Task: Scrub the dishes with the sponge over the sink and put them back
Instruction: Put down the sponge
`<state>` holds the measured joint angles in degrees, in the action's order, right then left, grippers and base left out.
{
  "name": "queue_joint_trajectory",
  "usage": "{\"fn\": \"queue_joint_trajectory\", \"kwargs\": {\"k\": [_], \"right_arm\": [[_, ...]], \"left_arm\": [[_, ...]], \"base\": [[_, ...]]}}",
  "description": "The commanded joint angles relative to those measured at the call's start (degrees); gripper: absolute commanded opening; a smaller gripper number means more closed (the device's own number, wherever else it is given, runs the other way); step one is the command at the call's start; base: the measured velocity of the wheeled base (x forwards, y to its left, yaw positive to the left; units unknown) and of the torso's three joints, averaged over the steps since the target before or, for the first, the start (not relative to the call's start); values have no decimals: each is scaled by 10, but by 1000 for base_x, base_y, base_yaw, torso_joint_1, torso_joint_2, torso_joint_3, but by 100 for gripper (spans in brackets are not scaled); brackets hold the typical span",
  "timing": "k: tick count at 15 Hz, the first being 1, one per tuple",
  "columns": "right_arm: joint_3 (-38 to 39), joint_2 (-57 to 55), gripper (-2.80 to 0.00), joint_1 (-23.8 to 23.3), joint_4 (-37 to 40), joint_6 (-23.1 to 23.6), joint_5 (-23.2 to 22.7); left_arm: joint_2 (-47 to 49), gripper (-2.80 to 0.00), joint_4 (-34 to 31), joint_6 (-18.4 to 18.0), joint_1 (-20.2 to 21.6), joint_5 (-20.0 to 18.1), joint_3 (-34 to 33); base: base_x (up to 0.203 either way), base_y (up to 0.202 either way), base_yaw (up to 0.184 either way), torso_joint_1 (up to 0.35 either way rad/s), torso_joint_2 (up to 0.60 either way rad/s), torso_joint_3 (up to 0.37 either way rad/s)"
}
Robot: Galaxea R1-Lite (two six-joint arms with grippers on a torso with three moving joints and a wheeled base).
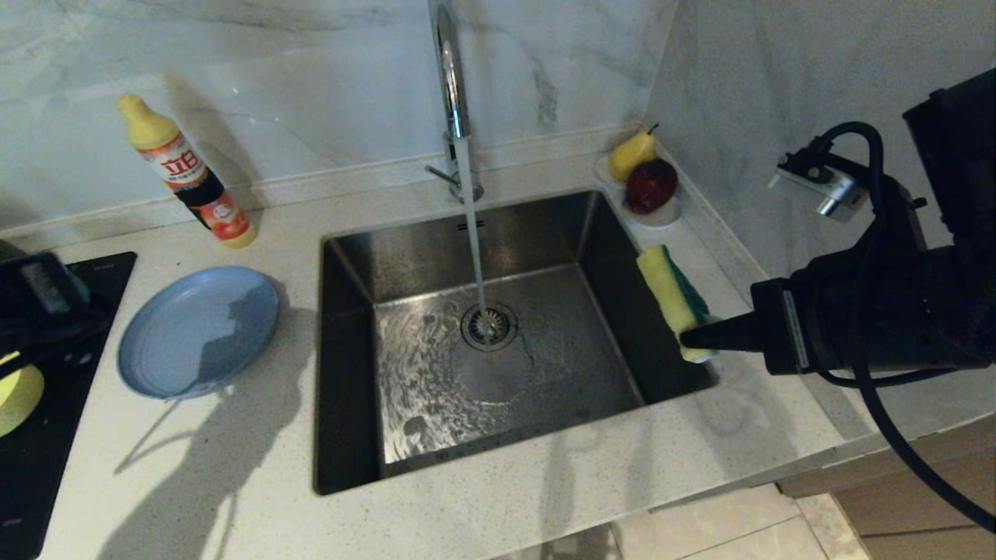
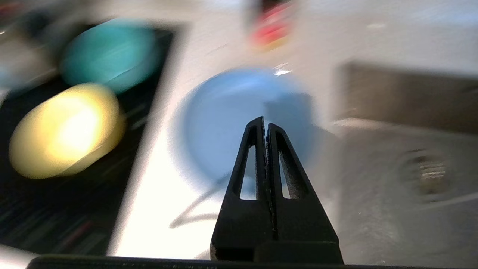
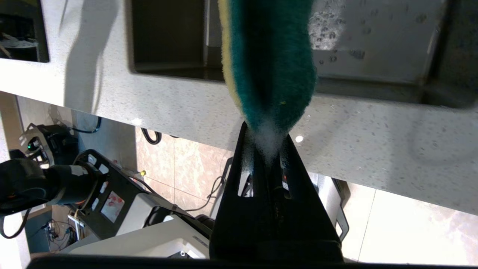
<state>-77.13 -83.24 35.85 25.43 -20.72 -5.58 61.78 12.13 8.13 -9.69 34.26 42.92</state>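
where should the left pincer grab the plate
Take the plate by its raised rim on the edge nearest the sink, coming in low from that side. It lies flat on the counter, so only the rim offers a lip to pinch. The left pincer is shut and must open first.

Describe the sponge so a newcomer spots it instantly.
Start at the square stainless-steel sink under the running chrome tap. At its right rim, the right gripper is shut on a wavy-edged sponge held on edge. Only it pairs yellow foam with a dark green scouring face.
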Motion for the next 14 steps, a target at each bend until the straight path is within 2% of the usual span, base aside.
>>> {"fn": "queue_joint_trajectory", "kwargs": {"k": [1,5,9,11,12,13,14], "right_arm": [[4,4,-280,0,1,-1,0],[5,7,-280,0,1,0,0],[11,13,-280,0,2,0,0],[22,17,-280,0,1,0,0],[23,15,-280,0,1,0,0],[22,15,-280,0,1,1,0],[21,13,-280,1,1,2,0]], "left_arm": [[-161,-280,0,-2,23,45,-114],[-326,-280,-33,-4,49,69,-204],[-458,-280,-85,-5,66,74,-291],[-534,-280,-102,-19,75,64,-347],[-569,-280,-109,-26,78,40,-368],[-595,-280,-119,-37,81,-18,-379],[-606,-280,-132,-45,83,-99,-381]], "base": [[0,0,0,0,0,0],[0,0,0,0,0,0],[0,0,0,0,0,0],[0,0,0,0,0,0],[0,0,0,0,0,0],[0,0,0,0,0,0],[0,0,0,0,0,0]]}}
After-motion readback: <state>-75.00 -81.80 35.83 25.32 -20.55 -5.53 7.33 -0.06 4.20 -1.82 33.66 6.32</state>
